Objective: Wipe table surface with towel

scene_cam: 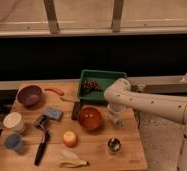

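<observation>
No towel can be made out in the camera view. The wooden table (94, 150) is crowded with objects. My white arm reaches in from the right. My gripper (115, 117) points down over the right part of the table, just right of the orange-red bowl (90, 118) and in front of the green tray (107, 76). Something pale shows at its tip, and I cannot tell what it is.
The tray holds dark grapes (91, 86). A purple bowl (30, 95), red pepper (54, 91), blue sponge (53, 114), white cup (13, 121), blue cup (14, 142), black-handled tool (41, 147), orange fruit (69, 138), banana (72, 161) and metal cup (114, 145) lie on the table.
</observation>
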Tool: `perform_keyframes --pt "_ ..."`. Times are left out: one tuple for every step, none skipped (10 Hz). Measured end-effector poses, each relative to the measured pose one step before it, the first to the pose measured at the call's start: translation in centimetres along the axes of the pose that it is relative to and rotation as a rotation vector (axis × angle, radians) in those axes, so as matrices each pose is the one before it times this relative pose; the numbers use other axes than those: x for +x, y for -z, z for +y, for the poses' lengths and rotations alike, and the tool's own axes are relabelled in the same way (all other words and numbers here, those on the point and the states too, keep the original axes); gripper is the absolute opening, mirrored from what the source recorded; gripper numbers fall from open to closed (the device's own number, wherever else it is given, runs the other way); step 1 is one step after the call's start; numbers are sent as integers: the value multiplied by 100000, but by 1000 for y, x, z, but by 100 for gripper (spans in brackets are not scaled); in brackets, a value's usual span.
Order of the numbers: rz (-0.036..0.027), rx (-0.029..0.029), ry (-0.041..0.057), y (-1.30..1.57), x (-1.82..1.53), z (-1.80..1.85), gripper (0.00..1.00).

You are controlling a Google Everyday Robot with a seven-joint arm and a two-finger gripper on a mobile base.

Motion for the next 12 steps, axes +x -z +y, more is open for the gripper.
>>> perform_keyframes --pt "-261 -636 3955 -24 -465 1885 0" --pt "-217 -618 1688 -32 -30 1592 0" --pt "130 -538 1249 -92 267 1992 0" --pt "254 113 -202 -50 745 2039 0" --pt "416 583 -1140 -5 777 847 0" --pt "324 905 -1718 96 896 603 0" --pt "569 861 -2359 70 861 142 0" --pt "210 370 -1583 51 341 -224 0" --pt "378 498 -2221 29 404 -817 0" --pt "342 553 -2224 41 206 -1417 0" --pt "480 835 -1434 85 -246 -2180 0" --pt "199 296 -419 70 -633 -1675 0"
